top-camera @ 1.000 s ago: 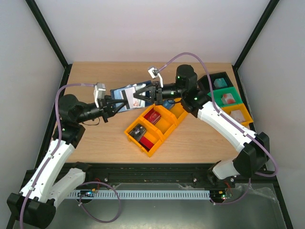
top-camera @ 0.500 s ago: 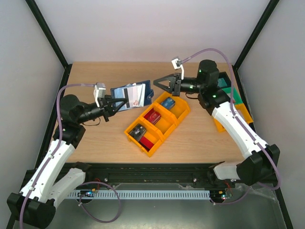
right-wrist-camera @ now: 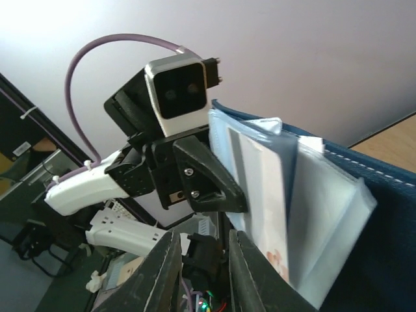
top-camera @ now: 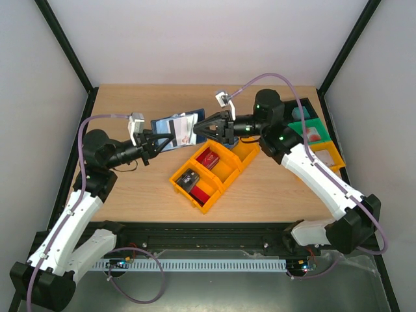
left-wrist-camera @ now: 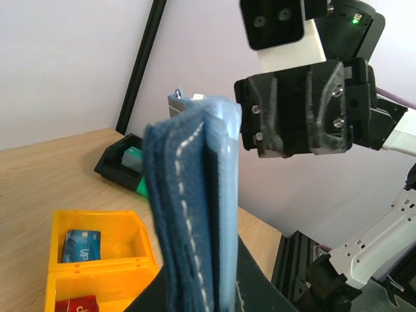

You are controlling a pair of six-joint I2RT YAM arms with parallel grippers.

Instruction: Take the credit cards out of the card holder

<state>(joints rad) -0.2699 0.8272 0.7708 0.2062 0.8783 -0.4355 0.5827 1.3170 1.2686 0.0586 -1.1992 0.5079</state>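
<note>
The navy card holder [top-camera: 177,132] hangs open above the table, and my left gripper [top-camera: 159,140] is shut on its lower edge. The left wrist view shows it edge-on [left-wrist-camera: 188,214], clamped between the left gripper [left-wrist-camera: 195,289]. My right gripper [top-camera: 197,129] is at the holder's right edge, open a little, with nothing between its fingers [right-wrist-camera: 162,273]. In the right wrist view, pale cards [right-wrist-camera: 260,188] stick out of the holder's [right-wrist-camera: 338,214] light blue pockets. A red card [top-camera: 208,158] and a dark card [top-camera: 188,179] lie in the yellow bin [top-camera: 224,174]. A blue card [left-wrist-camera: 81,244] lies in its end compartment.
The yellow three-compartment bin stands diagonally at mid-table, just under both grippers. A row of small bins, black [top-camera: 299,109], green [top-camera: 311,133] and orange [top-camera: 327,156], stands at the right edge. Black frame posts rise at the table's back corners.
My right gripper pulled back to the right, then came back to the holder's edge with its jaws parted. The left gripper and the holder have stayed put.
</note>
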